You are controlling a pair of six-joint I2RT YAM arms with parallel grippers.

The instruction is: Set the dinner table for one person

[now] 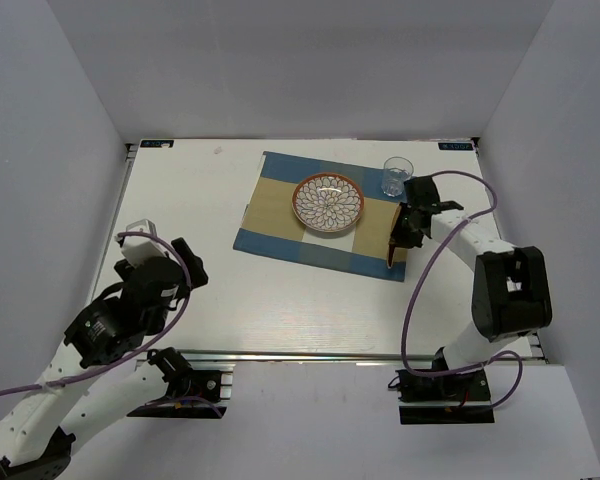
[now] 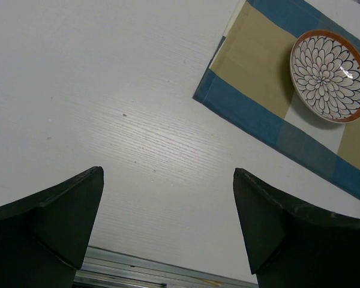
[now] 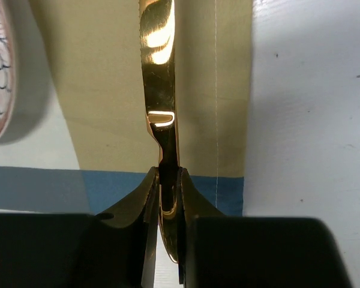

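The right hand (image 3: pixel 167 180) was closed on a gold cutlery piece (image 3: pixel 159 72), held over the right margin of the placemat (image 3: pixel 108 90) beside the plate (image 1: pixel 328 202). The left hand (image 2: pixel 168 174) was spread wide above the counter (image 2: pixel 108 90), on which all the other items were laid. Risk noted: the thin piece, pinched near one end, could pivot on release and land askew; the glass (image 1: pixel 397 177) near the wrist could be clipped.

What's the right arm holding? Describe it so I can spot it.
Start at the blue-and-tan placemat on the white table. At its right edge, beyond the patterned plate, the right gripper pinches a slim gold utensil, the only cutlery in view.
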